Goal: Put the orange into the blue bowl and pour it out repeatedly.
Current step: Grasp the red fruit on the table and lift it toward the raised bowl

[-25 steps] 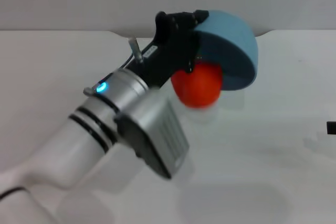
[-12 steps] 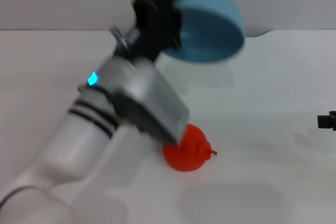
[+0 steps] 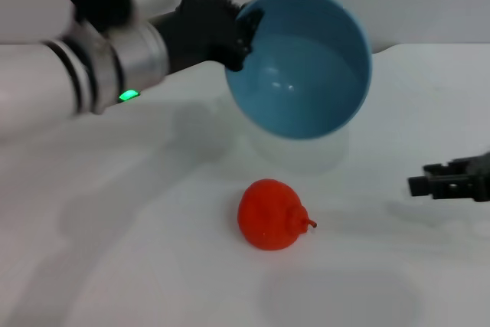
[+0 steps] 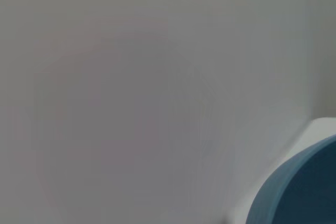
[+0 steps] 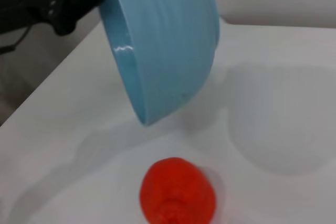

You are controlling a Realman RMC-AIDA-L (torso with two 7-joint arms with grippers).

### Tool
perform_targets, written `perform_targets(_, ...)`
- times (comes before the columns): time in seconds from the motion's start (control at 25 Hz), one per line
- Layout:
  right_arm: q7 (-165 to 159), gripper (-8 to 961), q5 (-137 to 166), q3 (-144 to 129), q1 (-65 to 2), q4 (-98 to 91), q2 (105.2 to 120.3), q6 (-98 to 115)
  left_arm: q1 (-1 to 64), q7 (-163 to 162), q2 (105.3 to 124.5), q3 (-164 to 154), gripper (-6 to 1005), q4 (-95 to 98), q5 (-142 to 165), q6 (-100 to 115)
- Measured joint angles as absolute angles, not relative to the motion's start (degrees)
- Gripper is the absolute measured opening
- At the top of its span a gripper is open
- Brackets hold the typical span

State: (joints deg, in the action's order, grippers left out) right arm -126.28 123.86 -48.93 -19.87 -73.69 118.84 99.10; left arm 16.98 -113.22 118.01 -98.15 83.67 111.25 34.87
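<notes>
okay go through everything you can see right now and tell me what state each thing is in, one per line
blue bowl: held in the air, tipped on its side, empty.
orange: out of the bowl, lying on the table, stem nub to the robot's right.
left gripper: shut on the bowl's rim.
right gripper: low at the table's right edge, holding nothing.
table: white, bears only the orange.

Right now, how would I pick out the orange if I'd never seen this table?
Start at the white table and find the blue bowl, held tilted in the air by the left claw. Just in front of it, on the table, lies the orange: the only red-orange thing there, roundish, with a small stem nub.
</notes>
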Motion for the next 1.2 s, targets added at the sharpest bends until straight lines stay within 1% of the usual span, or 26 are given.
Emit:
perform_targets(0.12, -126.21, 486, 123.86, -51.95, -21.00, -72.93, 118.85, 97.68, 20.59, -126.60, 117.92, -87.45, -1, 82.58, 116.87, 49.66)
perform_targets(0.2, -125.95, 486, 123.86, -54.36, -21.35, -72.92, 118.80, 96.53, 21.57, -133.75, 117.92, -81.62, -1, 82.68, 120.05, 55.66)
perform_targets(0.32, -123.14, 485, 123.79, -59.70, -21.81, -73.41, 118.84, 94.57, 21.45, -140.57, 117.75, -69.77, -1, 85.06, 122.60, 65.42)
perform_targets(0.44, -122.09, 485, 123.58, -62.52, -21.83, -73.74, 118.91, 92.61, 21.30, -142.47, 117.55, -65.51, 0, 85.98, 124.24, 69.55)
perform_targets(0.56, -120.24, 486, 123.13, -68.28, -21.85, -74.17, 118.92, 88.10, 22.60, -148.26, 116.88, -59.75, 0, 86.57, 132.49, 79.49)
perform_targets(0.64, -119.06, 486, 122.95, -72.11, -22.12, -74.20, 118.91, 85.01, 23.69, -150.99, 116.89, -57.76, 0, 86.65, 138.87, 84.98)
perform_targets(0.8, -118.80, 491, 122.79, -78.36, -24.79, -72.04, 118.90, 80.85, 22.47, -151.86, 117.72, -57.46, 0, 88.78, 142.52, 87.91)
perform_targets(1.0, -118.88, 516, 122.78, -84.80, -28.56, -67.39, 118.95, 76.18, 21.91, -152.13, 117.74, -57.29, 0, 89.93, 142.28, 89.21)
perform_targets(1.2, -119.19, 541, 122.55, -89.13, -30.00, -63.38, 118.98, 71.16, 21.79, -152.17, 117.79, -57.52, 0, 90.39, 142.29, 89.81)
